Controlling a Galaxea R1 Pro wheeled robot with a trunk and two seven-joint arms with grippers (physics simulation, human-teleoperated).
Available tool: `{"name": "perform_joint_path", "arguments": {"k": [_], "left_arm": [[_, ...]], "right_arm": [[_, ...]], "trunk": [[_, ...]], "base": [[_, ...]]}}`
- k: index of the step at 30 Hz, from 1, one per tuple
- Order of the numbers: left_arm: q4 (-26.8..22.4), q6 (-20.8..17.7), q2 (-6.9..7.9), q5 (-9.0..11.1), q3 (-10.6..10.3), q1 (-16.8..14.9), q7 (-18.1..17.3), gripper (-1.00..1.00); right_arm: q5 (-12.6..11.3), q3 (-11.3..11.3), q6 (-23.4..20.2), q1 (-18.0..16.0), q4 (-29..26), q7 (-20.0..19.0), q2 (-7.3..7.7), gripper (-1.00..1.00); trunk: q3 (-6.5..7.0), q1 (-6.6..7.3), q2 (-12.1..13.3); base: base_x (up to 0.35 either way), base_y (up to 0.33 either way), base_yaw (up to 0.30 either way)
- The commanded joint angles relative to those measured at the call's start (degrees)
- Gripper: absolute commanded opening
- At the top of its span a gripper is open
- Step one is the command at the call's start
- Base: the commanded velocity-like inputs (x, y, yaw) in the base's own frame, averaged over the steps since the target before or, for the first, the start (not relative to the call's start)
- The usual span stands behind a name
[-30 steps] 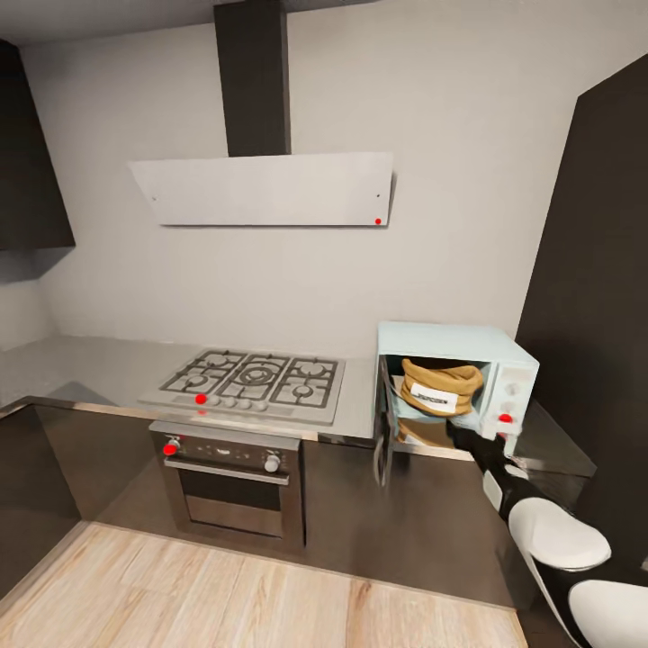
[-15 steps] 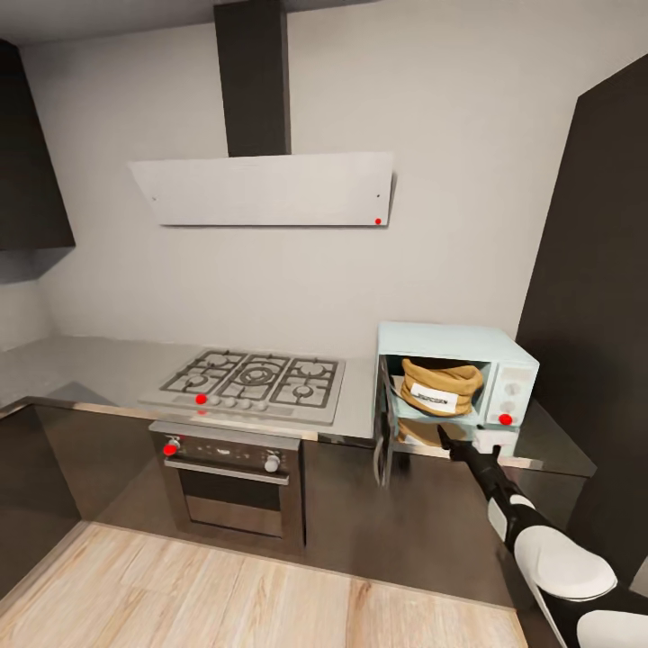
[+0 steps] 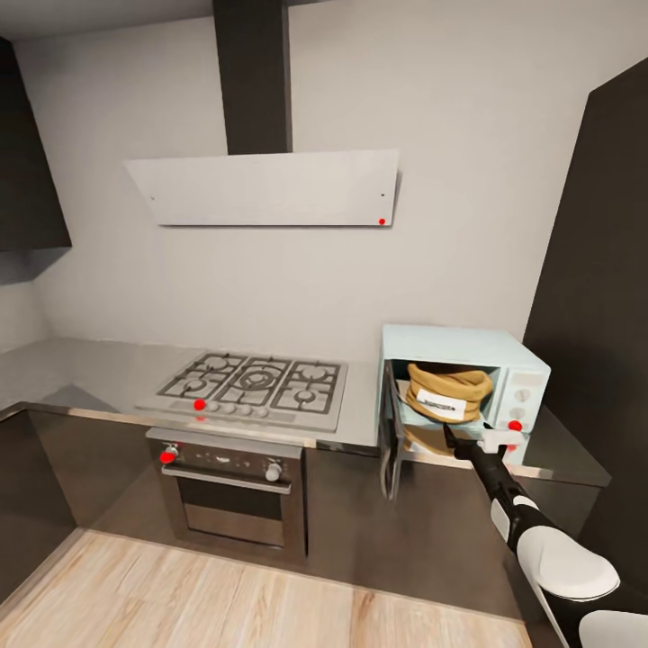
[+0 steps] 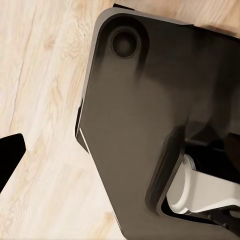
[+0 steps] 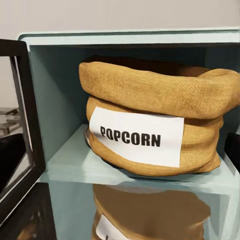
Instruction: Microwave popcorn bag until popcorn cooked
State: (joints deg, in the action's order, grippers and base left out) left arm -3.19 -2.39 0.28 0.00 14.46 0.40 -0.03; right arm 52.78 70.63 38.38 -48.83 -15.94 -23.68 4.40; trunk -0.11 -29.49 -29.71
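Since a second earlier my right arm had slid left along the mouth of the microwave (image 3: 463, 389): the right gripper (image 3: 447, 436), which had been at the cavity mouth beside the control panel, now sat lower and further left, still at the opening, and the whole picture had slid slightly, so the head had moved too. The popcorn bag (image 3: 446, 392) had stayed put inside the cavity, upright on its floor, label facing out, nothing holding it. From the gripper the bag lay at about 12 o'clock, close ahead and a little higher; its long axis ran side to side across the cavity. Whether the fingers were parted or together I couldn't tell.

The microwave door (image 3: 390, 441) hung open, swung out toward me at about 9 o'clock from the gripper, so I judged closing it to be the right arm's job. The left gripper (image 4: 10, 157) pointed at the wood floor (image 4: 40, 100), well away.

Count: one bag, one microwave, one gas hob (image 3: 251, 383), one built-in oven (image 3: 229, 488). No kernels were visible.
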Motion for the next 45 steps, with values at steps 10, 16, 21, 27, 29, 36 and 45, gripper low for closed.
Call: {"name": "perform_joint_path", "arguments": {"k": [10,16,21,27,29,36,45], "left_arm": [[-0.1,-0.2,-0.01,0.0,0.2,0.0,0.0,1.0],[-0.1,-0.2,-0.01,0.0,0.2,0.0,0.0,1.0],[-0.1,-0.2,-0.01,0.0,0.2,0.0,0.0,1.0],[-0.1,-0.3,-0.01,0.0,0.2,0.0,0.0,1.0],[-0.1,-0.3,-0.01,0.0,0.2,0.0,0.0,1.0],[-0.1,-0.2,0.04,0.0,0.2,0.0,0.0,1.0],[-0.1,-0.2,0.07,0.0,0.2,0.0,0.0,1.0]], "right_arm": [[0.1,0.5,0.0,0.0,-0.1,-0.5,-0.01,1.0],[0.1,0.5,0.1,0.0,-0.1,-0.5,-0.01,1.0],[0.1,0.4,0.0,0.0,-0.1,-0.5,-0.01,1.0],[0.1,0.4,0.0,0.0,-0.1,-0.5,-0.01,1.0],[0.1,0.4,0.0,0.0,-0.1,-0.5,-0.01,1.0],[0.1,0.4,0.0,0.0,-0.1,-0.5,-0.01,1.0],[0.1,0.4,-0.1,0.0,-0.1,-0.4,-0.01,1.0]], "trunk": [[-0.01,-0.02,0.0],[-0.01,-0.02,0.0],[-0.01,-0.02,0.0],[-0.01,-0.02,0.0],[-0.01,-0.02,0.0],[-0.01,-0.02,0.0],[-0.01,-0.02,0.0]], "base": [[0.205,0.0,0.0],[0.093,-0.012,0.0],[0.311,-0.119,0.0],[0.082,-0.027,0.0],[0.079,-0.013,0.0],[0.107,-0.049,0.0],[0.043,-0.001,0.0]]}}
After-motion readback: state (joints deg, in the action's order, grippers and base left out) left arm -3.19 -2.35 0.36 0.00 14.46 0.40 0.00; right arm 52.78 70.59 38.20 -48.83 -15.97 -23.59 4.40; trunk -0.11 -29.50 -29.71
